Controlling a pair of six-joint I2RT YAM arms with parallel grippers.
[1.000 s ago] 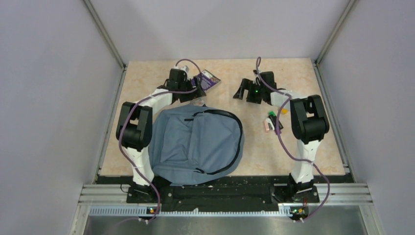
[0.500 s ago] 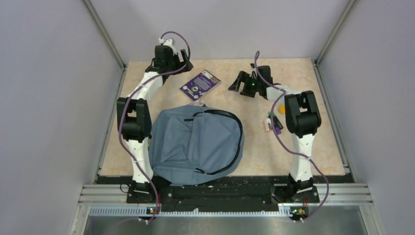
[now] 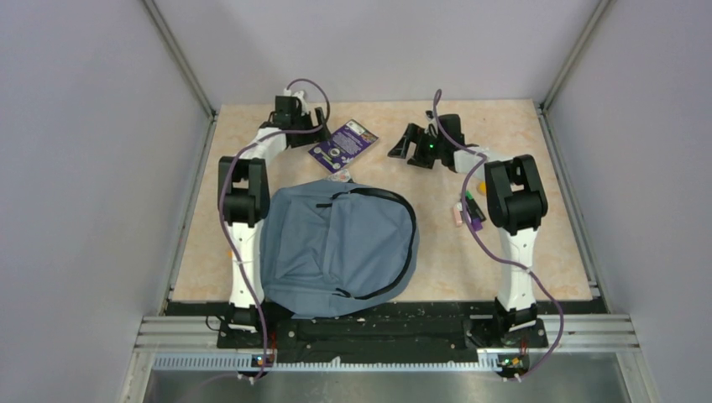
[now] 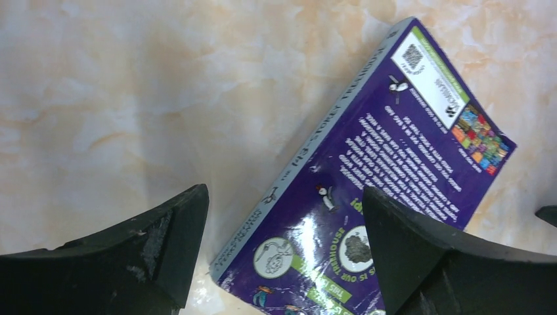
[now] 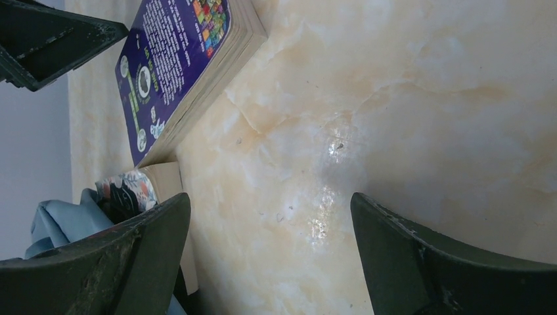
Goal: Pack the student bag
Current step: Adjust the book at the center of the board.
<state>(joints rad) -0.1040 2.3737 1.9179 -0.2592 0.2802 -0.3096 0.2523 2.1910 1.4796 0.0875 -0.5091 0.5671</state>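
Gripping the book [image 4: 394,151] cleanly needs the left pincer [image 4: 282,197], wide open astride its spine, lowered squarely, while the right pincer [image 5: 269,203] gapes empty and the bag [image 3: 336,248] lies flat on the near worktop [image 3: 445,260].

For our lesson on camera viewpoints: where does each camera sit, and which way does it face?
Top external: above, behind the bases, looking down at the student bag; both arms show.
Left wrist: above the purple book, facing down; left gripper shows.
Right wrist: low, facing along the table; right gripper shows.
All three share the book.
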